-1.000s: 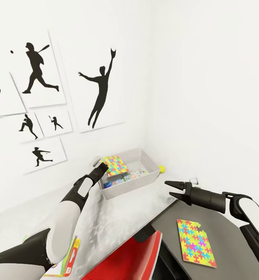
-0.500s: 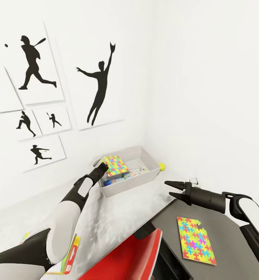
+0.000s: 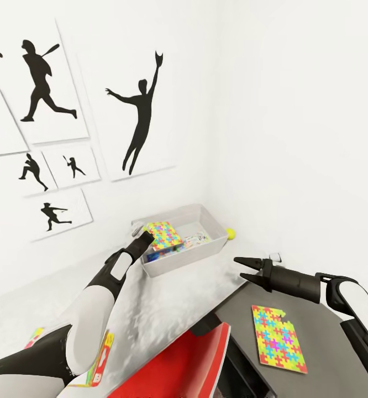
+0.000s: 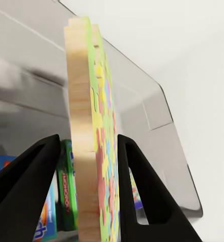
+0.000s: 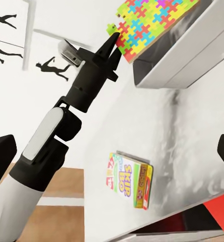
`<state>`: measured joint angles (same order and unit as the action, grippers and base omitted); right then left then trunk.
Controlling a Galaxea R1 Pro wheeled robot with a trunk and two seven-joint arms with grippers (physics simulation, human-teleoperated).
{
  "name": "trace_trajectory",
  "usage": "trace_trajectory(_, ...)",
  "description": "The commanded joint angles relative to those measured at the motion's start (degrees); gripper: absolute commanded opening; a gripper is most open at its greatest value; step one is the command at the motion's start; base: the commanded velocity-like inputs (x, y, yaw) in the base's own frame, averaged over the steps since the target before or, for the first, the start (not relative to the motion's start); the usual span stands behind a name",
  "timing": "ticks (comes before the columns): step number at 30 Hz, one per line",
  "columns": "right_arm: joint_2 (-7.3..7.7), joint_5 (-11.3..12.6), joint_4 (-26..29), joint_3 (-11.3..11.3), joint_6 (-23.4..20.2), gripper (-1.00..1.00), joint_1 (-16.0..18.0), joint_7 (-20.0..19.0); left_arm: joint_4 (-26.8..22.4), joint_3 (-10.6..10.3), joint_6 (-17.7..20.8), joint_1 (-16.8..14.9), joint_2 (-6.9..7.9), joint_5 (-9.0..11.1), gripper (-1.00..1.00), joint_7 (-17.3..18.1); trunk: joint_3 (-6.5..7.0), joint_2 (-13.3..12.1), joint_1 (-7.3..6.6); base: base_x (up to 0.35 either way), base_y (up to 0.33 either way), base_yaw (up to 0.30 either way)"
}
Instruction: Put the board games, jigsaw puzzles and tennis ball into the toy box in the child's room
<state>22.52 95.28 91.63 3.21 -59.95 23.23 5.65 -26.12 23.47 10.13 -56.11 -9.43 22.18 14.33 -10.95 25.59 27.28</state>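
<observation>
My left gripper (image 3: 147, 236) pinches a puzzle (image 3: 163, 235) over the bin (image 3: 217, 251) at frame centre, game boxes (image 3: 192, 242) inside. My right gripper (image 3: 243, 268) hangs spread and empty, right of centre. Second puzzle (image 3: 278, 339) lower right; ball (image 3: 230, 234) behind the bin; yellow box (image 5: 129, 178) lower left.

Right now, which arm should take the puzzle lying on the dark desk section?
Right. The right gripper hangs open just beyond the flat jigsaw puzzle, while the left gripper is shut on the other puzzle over the toy box.
</observation>
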Motion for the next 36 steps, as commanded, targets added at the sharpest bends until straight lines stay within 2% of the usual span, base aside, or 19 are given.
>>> trace_trajectory(1,0.06,0.6,0.0,0.0,0.0,1.00,0.1,0.6,-0.1,0.4,0.6,-0.1,-0.06,0.5,-1.00,0.3,-0.20,0.1,0.03,0.000,0.000,0.000)
trace_trajectory(36,-0.02,0.6,0.0,0.2,0.0,1.00,0.1,0.6,-3.0,0.3,0.5,-0.1,0.02,0.6,-1.00,0.8,-2.60,0.1,0.03,0.000,0.000,0.000)
